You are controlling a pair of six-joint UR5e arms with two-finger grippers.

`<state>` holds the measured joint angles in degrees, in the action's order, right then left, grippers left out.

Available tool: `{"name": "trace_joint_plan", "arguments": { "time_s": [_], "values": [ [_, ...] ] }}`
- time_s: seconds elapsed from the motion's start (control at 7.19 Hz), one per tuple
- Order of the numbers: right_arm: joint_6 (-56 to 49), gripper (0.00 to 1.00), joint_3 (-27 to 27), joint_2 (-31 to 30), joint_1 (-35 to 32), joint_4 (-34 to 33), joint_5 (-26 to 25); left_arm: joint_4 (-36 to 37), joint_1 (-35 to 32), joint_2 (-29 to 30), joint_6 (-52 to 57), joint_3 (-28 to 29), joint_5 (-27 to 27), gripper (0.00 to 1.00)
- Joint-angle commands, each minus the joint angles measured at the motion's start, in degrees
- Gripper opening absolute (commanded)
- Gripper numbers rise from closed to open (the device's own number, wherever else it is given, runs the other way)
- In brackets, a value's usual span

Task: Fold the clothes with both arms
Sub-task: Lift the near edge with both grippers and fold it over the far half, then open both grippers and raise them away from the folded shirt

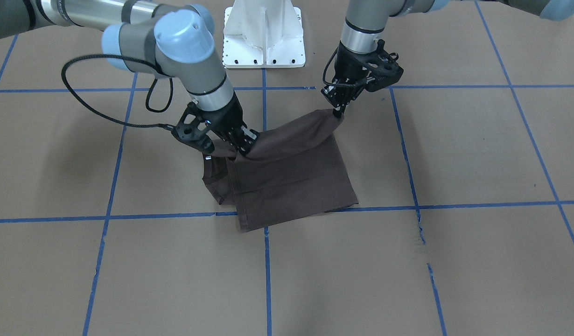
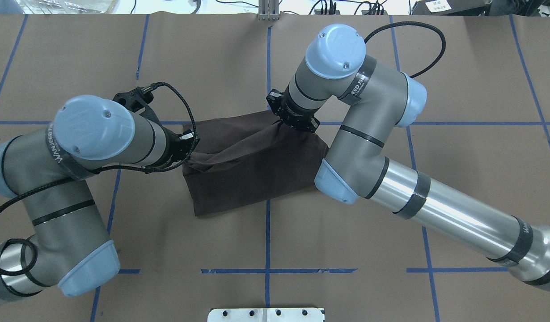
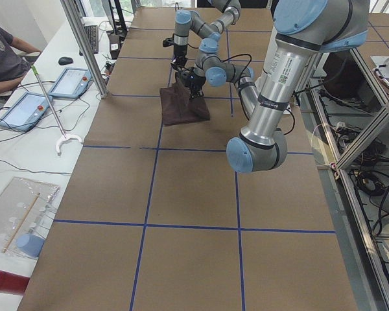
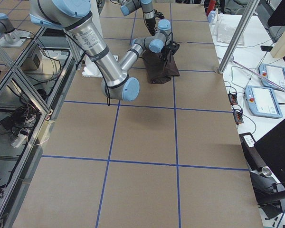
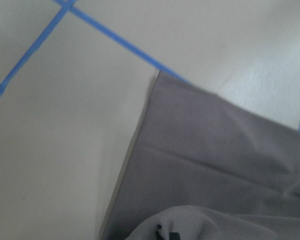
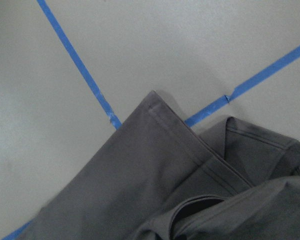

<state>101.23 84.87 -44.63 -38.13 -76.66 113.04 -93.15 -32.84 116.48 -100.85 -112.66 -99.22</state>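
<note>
Tabletop (image 1: 478,154) is lying bare all around the work, so you are getting free room on every side; only the white pedestal (image 1: 263,37) is standing behind. Left arm (image 2: 65,201) and right arm (image 2: 445,203) are reaching in together because one wide edge needs two holds. Cloth (image 1: 291,182) is lying mid-table, with its lower layer flat and its operator-side corner crossing a blue tape line (image 1: 151,216). Left gripper (image 1: 337,111) and right gripper (image 1: 244,145) are each pinching the raised edge closed, apparently at its corners, though cloth is hiding the fingertips. Fabric is sagging between them. One folded flap is sticking out beside the right gripper.
</note>
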Motion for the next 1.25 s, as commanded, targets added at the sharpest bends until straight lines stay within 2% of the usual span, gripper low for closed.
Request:
{"name": "trace_joint_plan", "arguments": {
  "time_s": [0.0, 0.14, 0.28, 0.42, 0.7, 0.97, 1.11],
  "values": [
    [-0.59, 0.00, -9.41, 3.56, -0.98, 3.89, -0.28, -8.15, -2.13, 2.33, 0.48, 9.60, 0.08, 0.00],
    [-1.37, 0.06, -13.98, 5.93, -1.50, 4.24, -0.54, -13.76, -3.97, 3.91, 2.57, 16.96, 0.25, 0.10],
    [-2.51, 0.96, -20.64, 9.00, -2.73, 8.51, -0.89, -19.56, -6.68, 6.19, 7.29, 25.74, 0.34, 0.99],
    [-2.87, 1.00, -25.14, 11.47, -4.31, 11.77, -1.51, -22.23, -10.28, 8.48, 11.52, 31.13, 0.34, 1.00],
    [-5.33, 1.00, -27.99, 11.84, -7.03, 12.68, -1.51, -22.25, -15.04, 9.11, 18.39, 32.77, -0.01, 1.00],
    [-13.20, 1.00, -27.22, 10.71, -10.02, 11.02, -0.81, -22.16, -16.11, 8.85, 21.64, 32.51, -0.62, 1.00],
    [-19.43, 1.00, -21.82, 6.70, -12.04, 6.49, -0.55, -22.08, -17.68, 8.15, 26.89, 31.99, -5.15, 1.00]
  ]
}}
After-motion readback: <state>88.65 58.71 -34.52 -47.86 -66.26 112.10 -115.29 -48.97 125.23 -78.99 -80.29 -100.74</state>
